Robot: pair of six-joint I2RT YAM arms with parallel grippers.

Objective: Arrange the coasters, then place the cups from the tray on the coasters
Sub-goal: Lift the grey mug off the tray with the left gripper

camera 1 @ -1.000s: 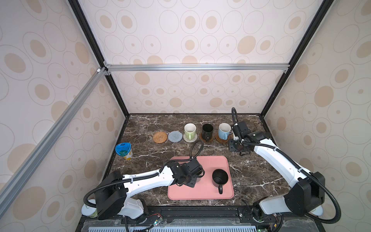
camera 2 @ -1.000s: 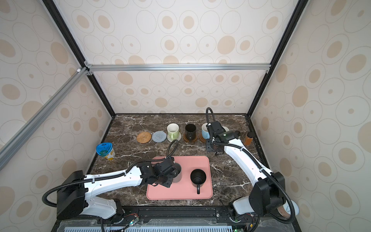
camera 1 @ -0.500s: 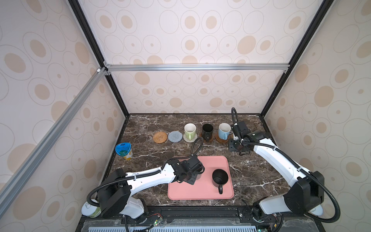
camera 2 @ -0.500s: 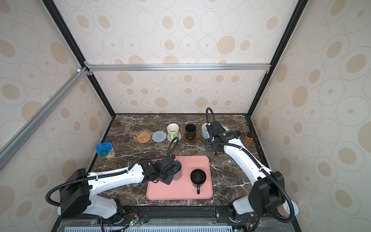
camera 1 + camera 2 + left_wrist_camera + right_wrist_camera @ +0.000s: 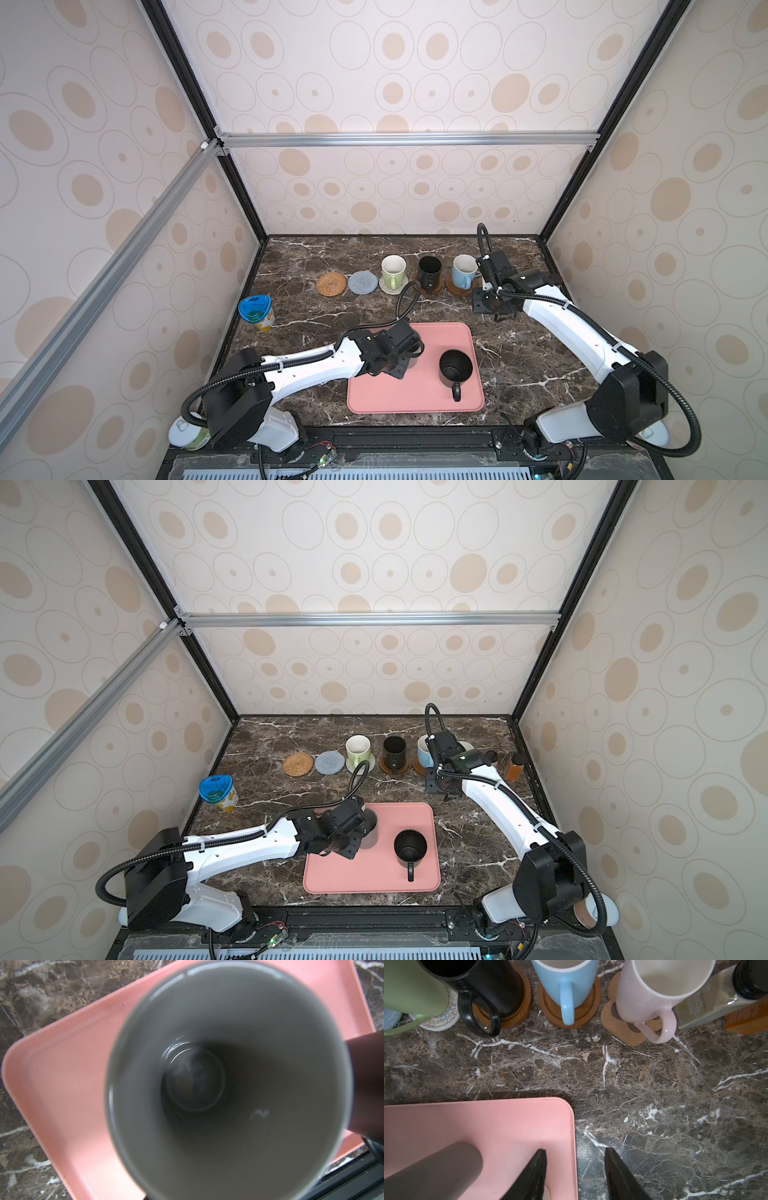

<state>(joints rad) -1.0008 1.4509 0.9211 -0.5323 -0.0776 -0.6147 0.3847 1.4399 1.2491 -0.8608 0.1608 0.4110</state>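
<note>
- left gripper (image 5: 365,833) sits over the grey mug (image 5: 207,1084) at the pink tray's (image 5: 415,399) back left; jaws hidden, so I cannot tell their grip
- right gripper (image 5: 575,1149) hovers near the tray's back right corner; jaws partly open, empty
- black mug (image 5: 456,368) stands on the tray's right half; rattan coaster (image 5: 331,284) and blue-grey coaster (image 5: 362,282) lie bare near the desk's (image 5: 332,257) back edge

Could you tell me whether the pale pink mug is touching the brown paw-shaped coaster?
Touching. The right wrist view shows the pale pink mug standing on the brown paw-shaped coaster.

High twin top views; close wrist views; tray (image 5: 395,395) in all.
</note>
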